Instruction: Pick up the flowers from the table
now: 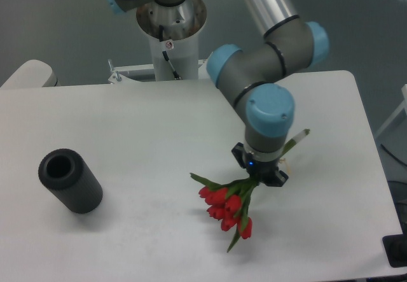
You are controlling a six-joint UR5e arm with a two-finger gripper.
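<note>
The flowers point(227, 208) are a small bunch of red tulip buds with green leaves, at the front right of the white table point(127, 123). Their thin stems run up and to the right under my gripper point(259, 179), and the pale stem ends point(299, 137) stick out behind the wrist. The gripper points straight down over the stems, just above the buds, and looks closed around them. The blue-capped wrist hides most of the fingers. I cannot tell whether the buds rest on the table or hang just above it.
A black cylinder point(70, 180) stands upright at the front left of the table, its open end facing up. The arm's base column point(170, 34) stands at the back edge. The table's right edge is well away from the gripper.
</note>
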